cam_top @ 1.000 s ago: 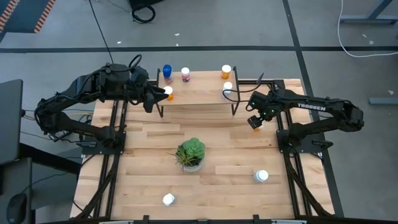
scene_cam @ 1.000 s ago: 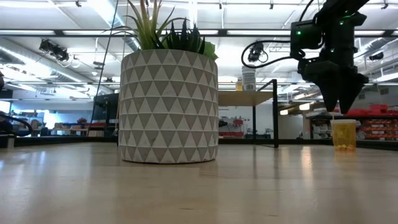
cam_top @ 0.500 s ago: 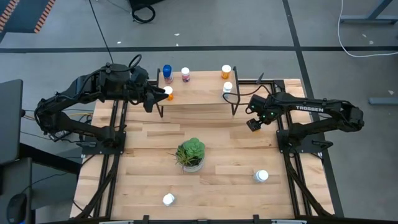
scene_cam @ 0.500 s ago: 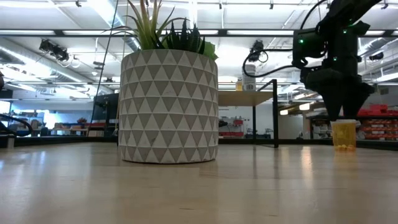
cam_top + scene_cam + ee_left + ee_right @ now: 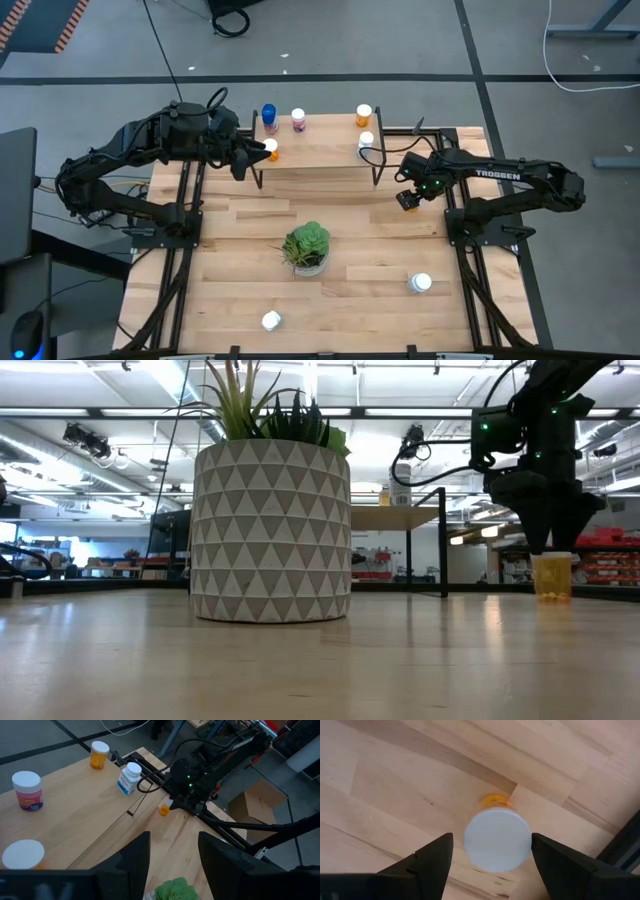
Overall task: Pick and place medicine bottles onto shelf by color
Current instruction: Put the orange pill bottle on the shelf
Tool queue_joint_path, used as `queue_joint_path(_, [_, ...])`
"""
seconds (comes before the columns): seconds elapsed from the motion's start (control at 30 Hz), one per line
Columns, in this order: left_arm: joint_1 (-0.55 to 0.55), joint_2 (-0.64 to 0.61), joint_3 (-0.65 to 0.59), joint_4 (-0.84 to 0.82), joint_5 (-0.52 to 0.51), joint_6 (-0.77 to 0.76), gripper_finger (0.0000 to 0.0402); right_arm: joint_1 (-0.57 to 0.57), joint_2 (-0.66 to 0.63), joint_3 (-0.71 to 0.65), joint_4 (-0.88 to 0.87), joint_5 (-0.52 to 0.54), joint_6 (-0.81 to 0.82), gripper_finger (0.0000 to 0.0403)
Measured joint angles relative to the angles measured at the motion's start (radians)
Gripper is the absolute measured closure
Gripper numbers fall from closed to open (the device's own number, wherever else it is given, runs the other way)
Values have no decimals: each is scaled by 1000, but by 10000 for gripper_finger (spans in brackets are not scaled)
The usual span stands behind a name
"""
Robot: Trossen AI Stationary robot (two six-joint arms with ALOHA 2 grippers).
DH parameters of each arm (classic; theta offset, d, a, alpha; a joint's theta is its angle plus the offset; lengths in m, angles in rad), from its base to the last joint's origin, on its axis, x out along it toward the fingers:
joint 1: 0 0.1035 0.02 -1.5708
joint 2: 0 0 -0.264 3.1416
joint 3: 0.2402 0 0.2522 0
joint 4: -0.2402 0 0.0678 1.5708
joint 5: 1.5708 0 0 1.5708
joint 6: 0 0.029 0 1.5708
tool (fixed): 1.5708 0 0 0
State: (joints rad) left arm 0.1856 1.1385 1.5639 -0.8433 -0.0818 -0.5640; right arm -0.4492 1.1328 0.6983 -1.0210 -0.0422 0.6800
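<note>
An orange medicine bottle with a white cap point(image 5: 497, 839) stands upright on the table near its right edge. My right gripper point(image 5: 492, 855) is open above it, pointing down, one finger on each side of the cap; the low view shows its tips point(image 5: 548, 545) just over the bottle point(image 5: 552, 575). My left gripper point(image 5: 243, 160) waits open at the left end of the shelf point(image 5: 315, 150). On the shelf stand a blue bottle point(image 5: 268, 115), a pinkish one point(image 5: 298, 120), two orange ones point(image 5: 363, 115) point(image 5: 271, 150) and a white one point(image 5: 367, 142).
A green potted plant point(image 5: 306, 247) stands mid-table and fills much of the low view point(image 5: 270, 530). Two more white-capped bottles lie nearer the table's near edge point(image 5: 421, 283) point(image 5: 271, 320). The shelf's black legs point(image 5: 378, 170) stand close to my right gripper.
My right gripper has come down over the orange bottle on the table, so that the bottle barely shows in the high view. For the last half second it has held still. The left arm has not moved.
</note>
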Motion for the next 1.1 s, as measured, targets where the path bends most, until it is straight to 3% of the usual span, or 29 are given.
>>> queue_joint_path(0.47, [0, 0, 0, 0, 0, 0, 228, 7, 0, -55, 1, -31, 24, 137])
queue_joint_path(0.77, [0, 0, 0, 0, 0, 1, 228, 16, 0, -55, 5, -15, 28, 162])
queue_joint_path(1.1, [0, 0, 0, 0, 0, 1, 228, 16, 0, -55, 59, -15, 33, 154])
